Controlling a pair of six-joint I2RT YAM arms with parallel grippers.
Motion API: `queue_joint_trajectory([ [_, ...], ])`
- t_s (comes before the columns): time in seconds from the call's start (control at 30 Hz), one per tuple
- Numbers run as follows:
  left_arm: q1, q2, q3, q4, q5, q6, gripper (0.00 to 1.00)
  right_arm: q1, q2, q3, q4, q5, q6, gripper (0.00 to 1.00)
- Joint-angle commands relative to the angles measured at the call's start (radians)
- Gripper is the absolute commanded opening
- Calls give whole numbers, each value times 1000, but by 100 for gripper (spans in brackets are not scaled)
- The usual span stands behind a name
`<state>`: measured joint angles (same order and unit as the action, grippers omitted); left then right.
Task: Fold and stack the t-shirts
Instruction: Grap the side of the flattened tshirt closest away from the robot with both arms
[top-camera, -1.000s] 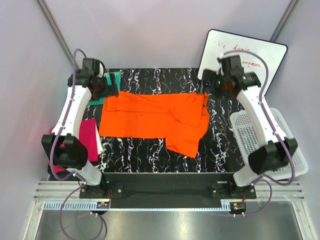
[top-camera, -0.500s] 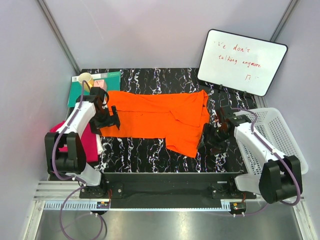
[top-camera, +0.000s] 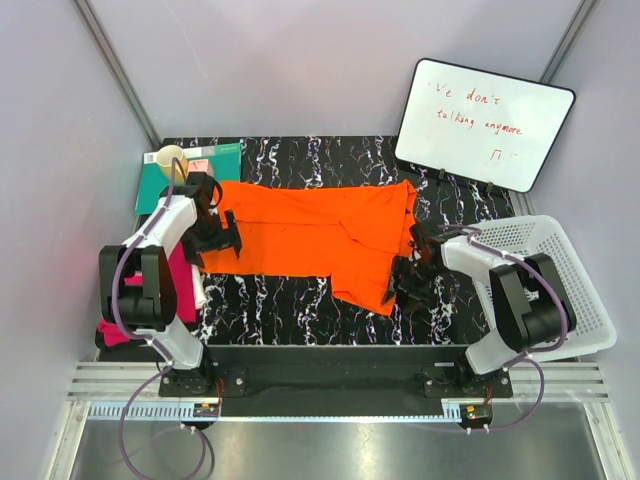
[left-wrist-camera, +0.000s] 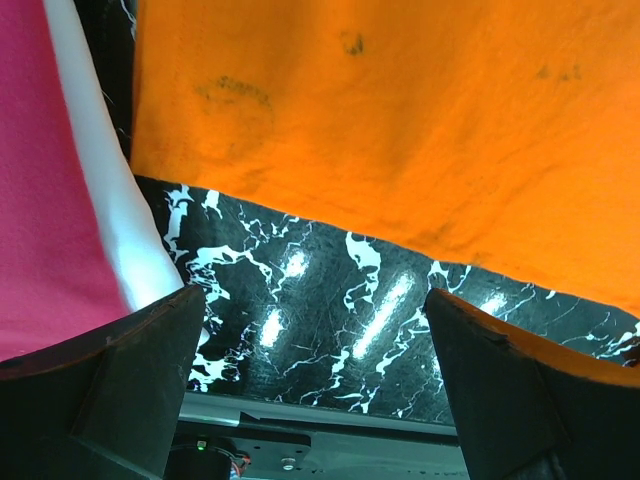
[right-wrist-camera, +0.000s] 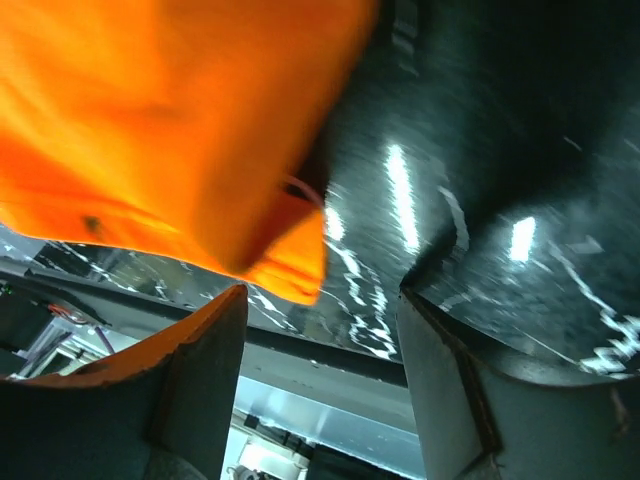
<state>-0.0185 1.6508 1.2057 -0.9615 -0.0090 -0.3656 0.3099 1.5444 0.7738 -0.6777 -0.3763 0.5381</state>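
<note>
Orange shirt (top-camera: 320, 235) spread mid-frame on table (top-camera: 300, 310), pink shirt (top-camera: 180, 275) at left edge. Left gripper (top-camera: 215, 240), right gripper (top-camera: 402, 285) at its opposite hems, left jaws wide apart, right jaws closing.

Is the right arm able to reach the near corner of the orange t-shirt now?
Probably yes: the right gripper is closing right at the near corner of the orange t-shirt, nothing between them.

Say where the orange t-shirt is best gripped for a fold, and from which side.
Probably the near corners. The orange t-shirt lies spread flat on the table, so only its loose edges can be pinched: the left end effector, open, from the left at the near-left corner; the right end effector, closing, from the right at the protruding near-right corner.
</note>
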Motion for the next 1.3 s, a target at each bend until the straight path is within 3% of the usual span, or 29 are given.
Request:
queue_joint_trajectory([
  [0.0,6,12,46,20,-46,8,96,37,93,68,93,-10,-27,66],
  [0.1,6,14,43,15,-57,10,96,50,164,94,89,-38,-40,60],
  [0.13,6,10,43,15,-63,8,96,54,178,99,87,-48,-44,50],
  [0.2,6,10,43,9,-78,10,96,55,215,119,72,-58,-58,43],
  [0.23,6,7,43,6,-85,10,96,55,227,130,63,-67,-62,31],
  [0.33,8,7,48,-2,-108,10,96,55,269,177,1,-43,-78,22],
  [0.43,12,17,58,-13,-121,7,95,55,293,226,-66,5,-112,0],
  [0.73,15,81,92,-16,-132,11,91,47,272,279,-180,140,-112,0],
  [0.97,15,141,92,0,-92,30,76,-40,241,266,-204,186,-104,0],
  [1.27,15,172,91,3,-105,43,78,-150,236,311,-240,243,-158,0],
])
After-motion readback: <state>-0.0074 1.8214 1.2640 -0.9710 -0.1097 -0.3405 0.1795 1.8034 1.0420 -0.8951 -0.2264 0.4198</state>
